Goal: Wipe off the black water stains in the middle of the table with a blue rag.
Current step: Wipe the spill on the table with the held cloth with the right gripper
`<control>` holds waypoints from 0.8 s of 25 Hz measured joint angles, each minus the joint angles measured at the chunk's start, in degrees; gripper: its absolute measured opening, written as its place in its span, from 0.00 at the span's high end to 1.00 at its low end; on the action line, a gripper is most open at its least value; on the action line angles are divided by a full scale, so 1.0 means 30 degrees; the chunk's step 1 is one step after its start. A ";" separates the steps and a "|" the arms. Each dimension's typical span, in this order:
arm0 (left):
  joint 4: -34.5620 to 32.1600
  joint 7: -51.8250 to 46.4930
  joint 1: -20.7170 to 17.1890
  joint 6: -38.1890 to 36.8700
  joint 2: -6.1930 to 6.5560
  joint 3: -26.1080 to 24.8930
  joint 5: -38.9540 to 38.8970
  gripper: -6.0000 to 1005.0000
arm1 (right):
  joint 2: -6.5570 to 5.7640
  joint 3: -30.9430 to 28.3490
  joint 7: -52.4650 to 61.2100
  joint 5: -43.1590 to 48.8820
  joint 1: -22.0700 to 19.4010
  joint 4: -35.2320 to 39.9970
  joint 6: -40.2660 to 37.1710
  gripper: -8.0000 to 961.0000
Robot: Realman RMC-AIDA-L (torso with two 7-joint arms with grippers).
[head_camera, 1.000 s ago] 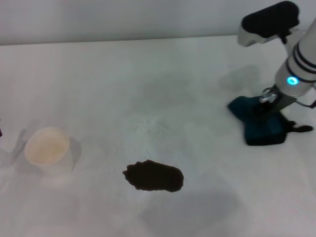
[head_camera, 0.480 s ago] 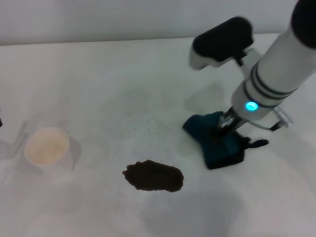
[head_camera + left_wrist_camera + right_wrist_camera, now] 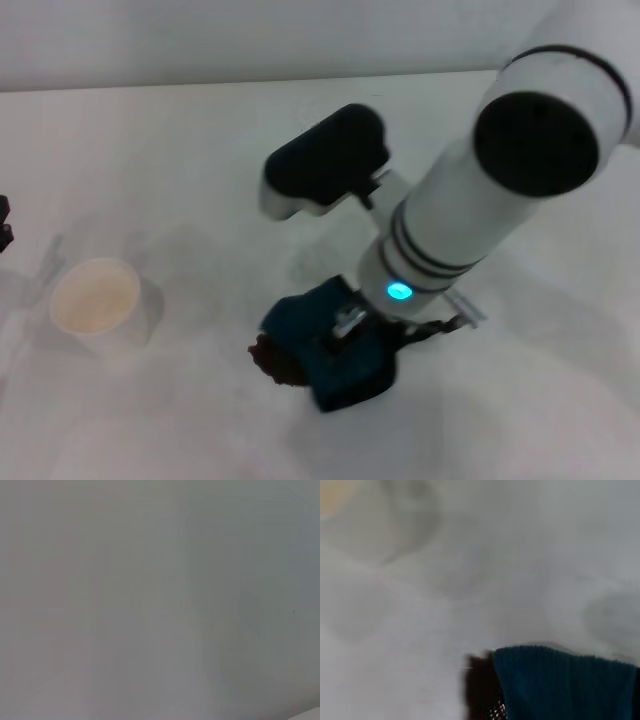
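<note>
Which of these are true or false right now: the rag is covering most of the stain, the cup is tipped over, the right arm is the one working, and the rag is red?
1. The blue rag covers most of the black water stains. True; only the stain's edge on the cup's side shows.
2. The paper cup lies tipped over. False; it stands upright on the table, open end up.
3. The right pincer is down at the rag. True; the left pincer sits at the head view's left edge.
4. The rag is red. False; it is dark teal-blue.
5. The cup touches the rag. False; bare table lies between them.
</note>
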State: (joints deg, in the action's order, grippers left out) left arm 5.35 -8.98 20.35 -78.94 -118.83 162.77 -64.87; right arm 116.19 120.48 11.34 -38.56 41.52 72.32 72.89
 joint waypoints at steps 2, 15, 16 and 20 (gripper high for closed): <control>-0.0015 0.0235 0.0099 0.0112 -0.0001 0.0001 0.0000 0.12 | 0.0001 0.0900 0.0458 -0.0599 0.0446 0.0044 -0.0559 0.91; -0.0165 0.0461 -0.0019 0.0183 -0.0011 0.0044 0.0030 0.12 | -0.0003 0.3187 0.1152 -0.2283 0.1669 -0.0265 -0.2362 0.91; -0.0167 0.0462 -0.0054 0.0184 -0.0018 0.0030 0.0027 0.12 | -0.0006 0.3064 0.1127 -0.2105 0.1731 -0.0373 -0.2202 0.91; -0.0174 0.0468 -0.0107 0.0184 -0.0028 0.0000 0.0022 0.12 | 0.0003 0.2198 0.1137 -0.0879 0.1814 -0.0579 -0.1160 0.91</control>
State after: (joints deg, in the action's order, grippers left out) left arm 4.83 -7.57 20.03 -78.39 -118.91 162.77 -64.80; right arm 116.20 127.08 14.75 -41.19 46.96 70.59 69.41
